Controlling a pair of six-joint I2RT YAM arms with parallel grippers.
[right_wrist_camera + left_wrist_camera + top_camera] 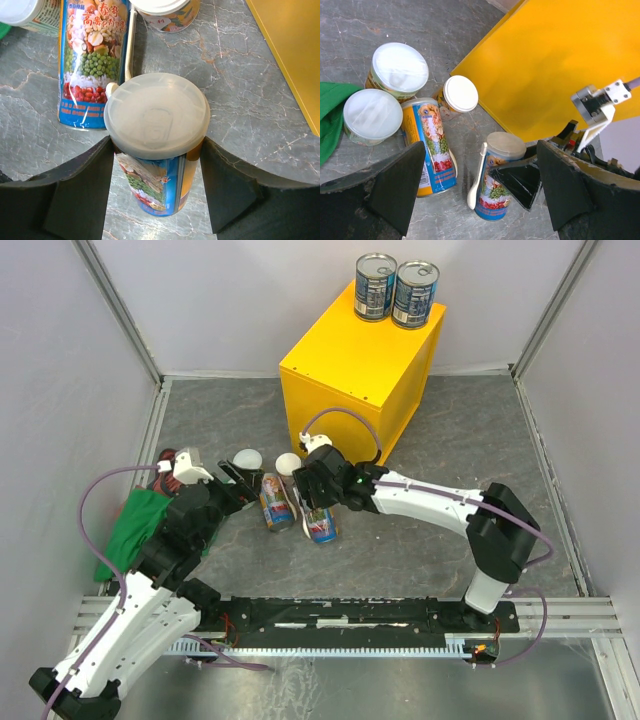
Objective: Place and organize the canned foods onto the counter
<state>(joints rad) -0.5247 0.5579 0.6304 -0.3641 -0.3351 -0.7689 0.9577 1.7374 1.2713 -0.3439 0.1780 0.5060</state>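
Right fingers (75, 195): pressed on both sides of the standing tall can (156, 115), hugging it tight by the look of it.
Right gripper (155, 140): low over the stone floor (260, 125), pointing down.
Standing tall can: right between those fingers, upright, long way running up and down, pale lid on top.
Left fingers (395, 185): spread wide, holding nothing.
Left gripper (481, 165): at about 9 o'clock from the standing tall can in the top view, near but not touching.
Lying tall can (431, 150): looks to be on its side, just beside the standing one at 9 o'clock, long way running 12 to 6.
Small cans (400, 67): three, upright, white lids, on the floor at 10 to 11 o'clock, one beside the green cloth (330, 115).
Blue cans (375, 285): two, up on the counter, side by side at its far corner.
Counter (350, 360): at about 1 o'clock from the right gripper, near, much taller than the can.
Nearer arm: right, already on the can.
Next move, likely: straight up first, high enough to clear the yellow top, then over toward 1 o'clock, then down upright by the blue pair.
Watch out: lying tall can very close, easy to bump.
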